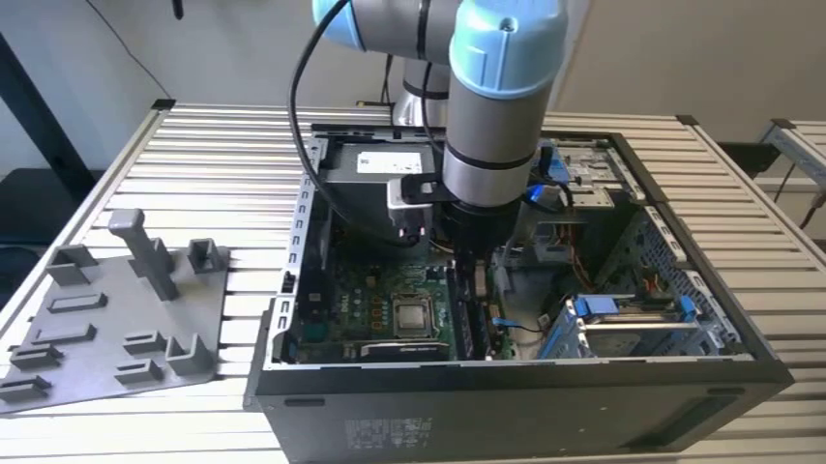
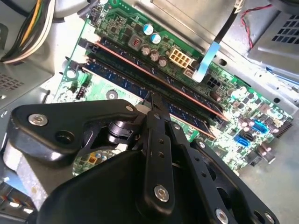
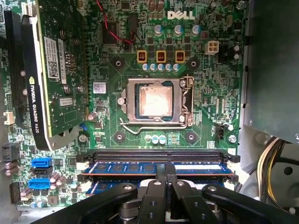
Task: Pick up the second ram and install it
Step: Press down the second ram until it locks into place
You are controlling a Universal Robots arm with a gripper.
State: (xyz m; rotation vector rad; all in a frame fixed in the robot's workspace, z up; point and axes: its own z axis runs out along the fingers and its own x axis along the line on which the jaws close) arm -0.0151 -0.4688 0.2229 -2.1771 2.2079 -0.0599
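While lowered inside the computer case (image 1: 722, 377), hand (image 3: 166, 171) closed, fingertips pressing the second ram (image 3: 140, 166) in its motherboard (image 3: 205, 112) slot.

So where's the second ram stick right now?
In the first wrist view the second ram lies in a motherboard slot just below the processor socket, directly under the gripper.

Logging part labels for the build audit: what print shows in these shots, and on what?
Brand names and part numbers are located here, not quoted.
White maker's logo: on the motherboard.
Brand and model lettering: along the graphics card's edge.
White stickers with codes on the graphics card face: too small to read.
Small white sticker beside the CPU socket: too small.
White label on the black housing: blurred.
Case front label: blurred.
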